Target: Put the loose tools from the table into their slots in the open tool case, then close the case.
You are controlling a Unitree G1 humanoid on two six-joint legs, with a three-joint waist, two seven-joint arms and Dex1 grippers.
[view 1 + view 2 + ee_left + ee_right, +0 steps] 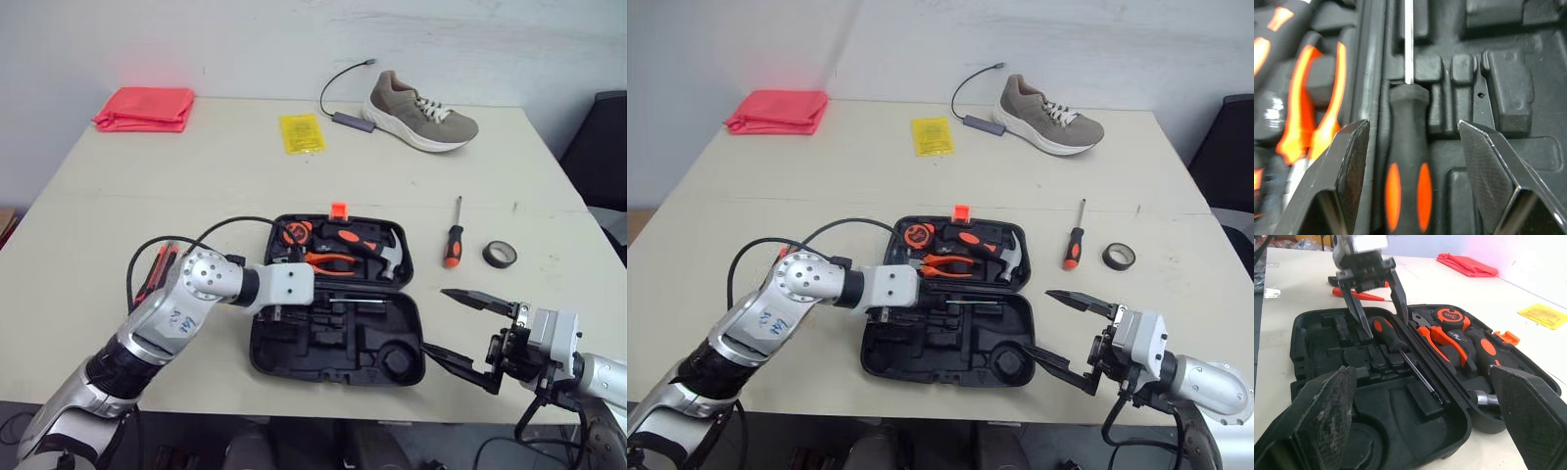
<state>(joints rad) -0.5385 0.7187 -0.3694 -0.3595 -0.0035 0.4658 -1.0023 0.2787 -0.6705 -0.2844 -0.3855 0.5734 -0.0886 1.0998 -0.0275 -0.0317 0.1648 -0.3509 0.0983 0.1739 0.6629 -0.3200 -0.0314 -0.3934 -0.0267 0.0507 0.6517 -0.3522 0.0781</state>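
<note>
1. Table [196, 176]: pale top. It carries the case in the middle of the near edge, with loose tools on either side of it.
2. Tool case [338, 377]: open flat, with the hinge running left to right. The far half holds pliers, a hammer and a tape measure. Most slots in the near half are empty.
3. Left arm: reaches from the near left across the case's left end, forearm low and wrist bent down. The left gripper [1385, 328] points into the near half, its fingers apart and straddling a handle without touching it.
4. Right gripper [434, 319]: hovers just off the case's near right corner, level, with the fingers spread wide and nothing between them.
5. Stowed screwdriver [1405, 191]: lies in the near half just beside the hinge. Its long axis runs along the hinge, handle toward the robot's left and shaft toward its right. It appears seated, but the left gripper likely still needs to close on it.
6. Loose screwdriver [453, 243]: on the table right of the case, beyond the right gripper. Its long axis points away from the robot, handle nearer. The right arm is the closer one.
7. Tape roll [500, 255]: lies flat just right of the loose screwdriver.
8. Red-handled tool [1359, 294]: on the table left of the case, near the left arm.
</note>
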